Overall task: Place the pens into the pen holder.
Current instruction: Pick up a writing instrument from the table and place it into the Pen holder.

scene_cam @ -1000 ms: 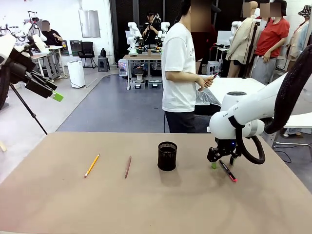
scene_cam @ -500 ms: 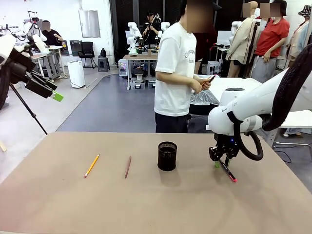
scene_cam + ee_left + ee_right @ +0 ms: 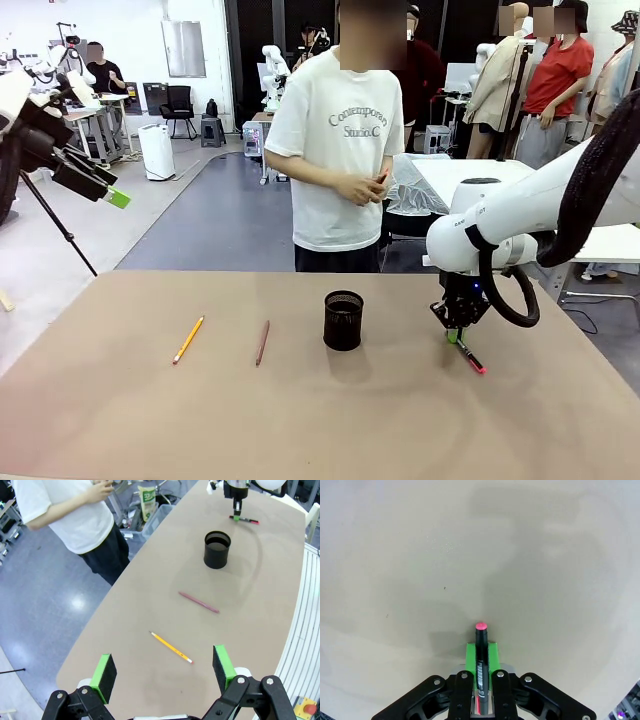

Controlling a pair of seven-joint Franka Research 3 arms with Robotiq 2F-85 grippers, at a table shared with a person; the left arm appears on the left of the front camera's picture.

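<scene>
the right gripper [image 3: 456, 335] is down at the table [image 3: 300, 430] on the right side, pointing straight down, its jaws drawn in narrow and clamped on the dark pen [image 3: 480, 642]. in the right wrist view the pen runs between the two green pads [image 3: 470, 656], and its pink tip sticks out past them over the bare tabletop. in the front view the free part of the pen slants toward the near right from the fingertips; it seems to touch the table there, though the pen is too small to be sure.

the pen holder [image 3: 343, 320] stands upright near the middle of the table, left of the right gripper and apart from it. nothing can be seen sticking out above its rim.

the reddish-brown pencil [image 3: 262, 342] lies flat to the left of the holder, near it but not touching. the orange-yellow pencil [image 3: 188, 340] lies farther left, apart from the brown one, and both point roughly from near to far.

the left gripper [image 3: 164, 666] hangs high off the left side of the table, well apart from everything on it, its jaws spread wide with nothing between the pads.

a person [image 3: 340, 120] in a white printed t-shirt stands at the far edge behind the holder, both hands [image 3: 360, 188] together at the waist, away from the table.
</scene>
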